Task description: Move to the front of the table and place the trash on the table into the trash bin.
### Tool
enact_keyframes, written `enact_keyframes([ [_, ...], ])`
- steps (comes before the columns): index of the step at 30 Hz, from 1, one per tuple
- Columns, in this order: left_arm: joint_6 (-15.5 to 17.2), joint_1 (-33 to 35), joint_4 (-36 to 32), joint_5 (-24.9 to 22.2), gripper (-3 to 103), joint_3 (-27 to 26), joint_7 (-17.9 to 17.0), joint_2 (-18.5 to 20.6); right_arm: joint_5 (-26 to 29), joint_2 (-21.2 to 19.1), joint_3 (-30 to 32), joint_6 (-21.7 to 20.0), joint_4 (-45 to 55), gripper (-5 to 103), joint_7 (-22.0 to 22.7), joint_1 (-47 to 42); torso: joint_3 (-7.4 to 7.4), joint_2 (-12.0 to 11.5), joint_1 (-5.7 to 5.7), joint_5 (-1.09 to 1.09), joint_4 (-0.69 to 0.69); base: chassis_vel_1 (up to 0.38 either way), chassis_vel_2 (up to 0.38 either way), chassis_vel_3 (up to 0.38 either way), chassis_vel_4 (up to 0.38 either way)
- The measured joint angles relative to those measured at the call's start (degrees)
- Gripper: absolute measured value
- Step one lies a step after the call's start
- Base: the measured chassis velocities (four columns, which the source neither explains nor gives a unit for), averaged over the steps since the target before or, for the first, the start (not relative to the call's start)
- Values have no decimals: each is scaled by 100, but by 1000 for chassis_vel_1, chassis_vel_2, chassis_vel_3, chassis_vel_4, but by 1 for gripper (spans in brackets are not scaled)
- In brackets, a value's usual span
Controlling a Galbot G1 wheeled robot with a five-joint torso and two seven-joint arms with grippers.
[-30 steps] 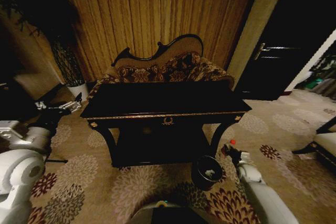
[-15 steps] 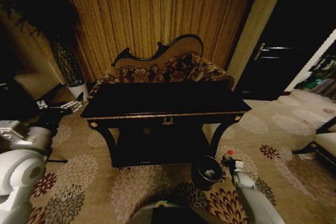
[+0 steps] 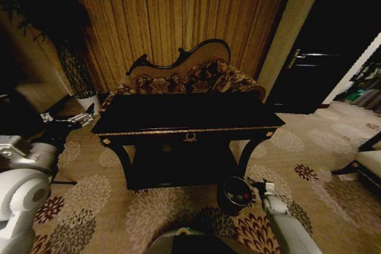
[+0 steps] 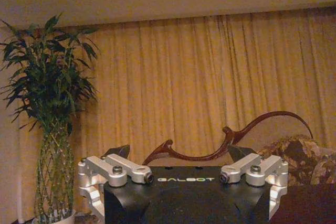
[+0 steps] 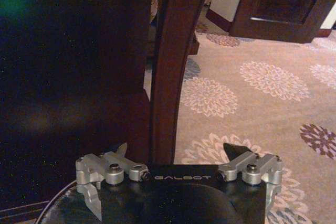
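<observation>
The head view looks forward and down on the glossy black gold-trimmed counter [image 3: 187,117]. The left wrist view faces the floral curved-frame sofa [image 4: 273,140], which the head view shares; the right wrist view sits close against the counter's leg [image 5: 170,66].

The table [image 3: 188,114] leg stands just behind the trash bin [image 3: 234,195]; carpet beside lies open.

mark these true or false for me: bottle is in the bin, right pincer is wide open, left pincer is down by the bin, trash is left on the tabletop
1. The bottle lies in the trash bin. True.
2. The right pincer is wide open. True; its fingers stand spread with nothing between them.
3. The left pincer is down by the bin. False; it is raised beside the table's left end.
4. Trash lies on the tabletop. False; the top looks bare, though it is dark.
</observation>
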Motion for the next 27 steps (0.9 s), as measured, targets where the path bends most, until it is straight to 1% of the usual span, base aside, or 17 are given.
enact_keyframes([
  [20, -3, 13, 31, 0, 100, 2, 132, -27, 69, -13, 9, -105, 227, 100, -3, -77, 0, 0, 0, 0, 0, 0, 0, 0, 0],
  [25, -8, 25, 32, 1, 100, -1, 139, -36, 230, -22, 28, -156, 486, 100, -9, -144, 0, 0, 0, 1, 0, 0, 0, 0, 0],
  [27, -11, 21, 32, 1, 100, -15, 139, -36, 567, -67, 112, -158, 844, 100, -11, -209, 0, 0, 0, 1, 0, 0, 0, 0, 0],
])
